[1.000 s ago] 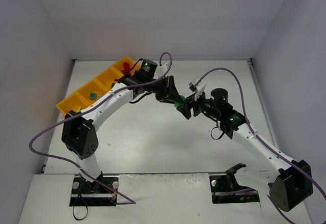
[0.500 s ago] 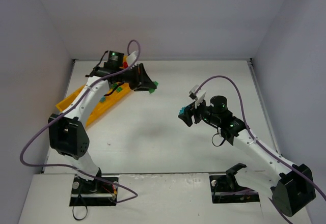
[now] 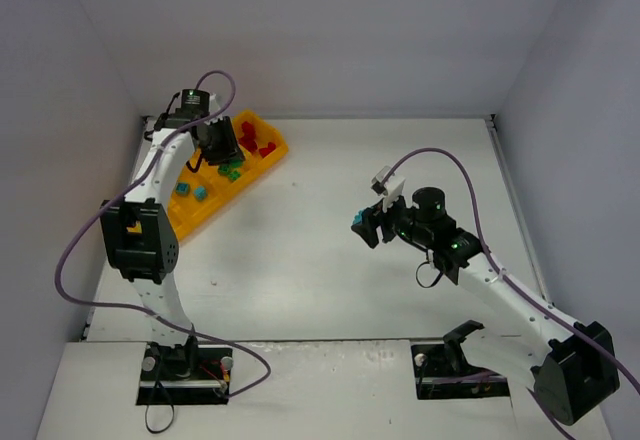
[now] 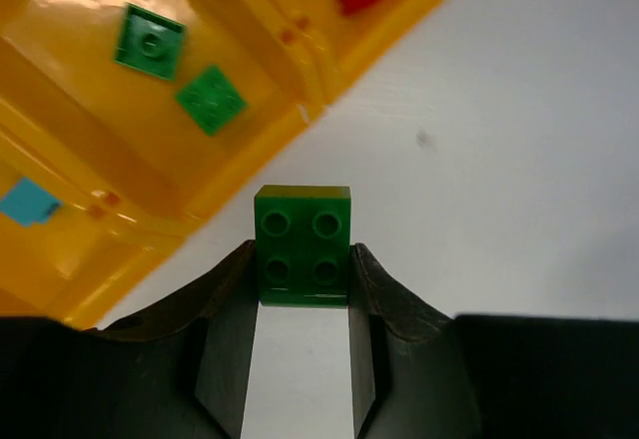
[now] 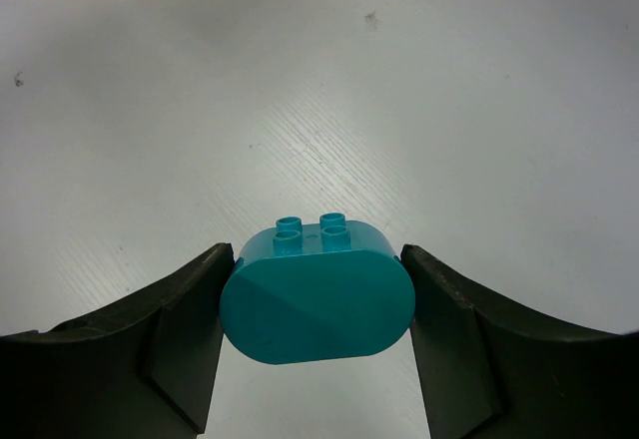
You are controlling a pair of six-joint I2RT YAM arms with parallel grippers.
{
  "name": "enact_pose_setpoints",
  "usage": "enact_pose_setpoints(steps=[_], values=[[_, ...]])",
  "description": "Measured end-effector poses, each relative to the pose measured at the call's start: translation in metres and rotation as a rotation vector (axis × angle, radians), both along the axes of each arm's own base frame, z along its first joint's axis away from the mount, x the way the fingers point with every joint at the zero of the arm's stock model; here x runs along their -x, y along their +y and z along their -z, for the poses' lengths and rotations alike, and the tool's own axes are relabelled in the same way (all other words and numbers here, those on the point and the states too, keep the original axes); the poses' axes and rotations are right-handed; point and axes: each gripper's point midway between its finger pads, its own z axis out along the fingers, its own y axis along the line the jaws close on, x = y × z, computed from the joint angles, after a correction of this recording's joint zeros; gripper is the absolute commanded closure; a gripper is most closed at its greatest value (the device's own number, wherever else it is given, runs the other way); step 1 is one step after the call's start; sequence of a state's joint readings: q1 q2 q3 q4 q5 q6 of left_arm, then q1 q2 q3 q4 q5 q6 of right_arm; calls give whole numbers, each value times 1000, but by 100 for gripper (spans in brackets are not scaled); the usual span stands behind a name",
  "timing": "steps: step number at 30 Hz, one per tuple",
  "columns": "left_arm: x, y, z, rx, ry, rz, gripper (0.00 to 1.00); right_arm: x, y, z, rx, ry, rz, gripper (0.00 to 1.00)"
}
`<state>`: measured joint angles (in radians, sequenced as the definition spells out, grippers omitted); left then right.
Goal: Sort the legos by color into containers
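Carrying a green brick (image 4: 303, 244) to the tray (image 4: 250, 175), upper left of the top view.
Left gripper (image 4: 303, 269) clamps it, having swung over from frame centre to just beside the green compartment (image 4: 120, 110); a drop seems near. Right gripper (image 5: 318, 259) pinches a teal rounded brick (image 5: 318, 304) at centre-right.
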<state>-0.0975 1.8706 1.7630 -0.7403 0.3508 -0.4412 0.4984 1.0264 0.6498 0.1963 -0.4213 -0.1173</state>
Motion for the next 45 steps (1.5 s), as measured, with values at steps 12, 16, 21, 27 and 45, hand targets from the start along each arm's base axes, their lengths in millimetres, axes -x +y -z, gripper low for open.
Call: enact_pose_setpoints(steps=[12,16,21,27,45], values=[[-55,65,77,-269,68,-207,59,-2,-1,-1,0,2,16,94],[-66,68,64,-280,20,-226,46,-2,-1,-2,0,2,16,94],[-72,68,55,-276,-12,-231,39,-4,0,-5,-1,-4,15,94],[-58,38,34,-130,-40,-128,37,-9,4,-18,-7,-35,0,92],[131,-230,-100,511,-96,736,29,-14,16,-49,15,-164,-113,92]])
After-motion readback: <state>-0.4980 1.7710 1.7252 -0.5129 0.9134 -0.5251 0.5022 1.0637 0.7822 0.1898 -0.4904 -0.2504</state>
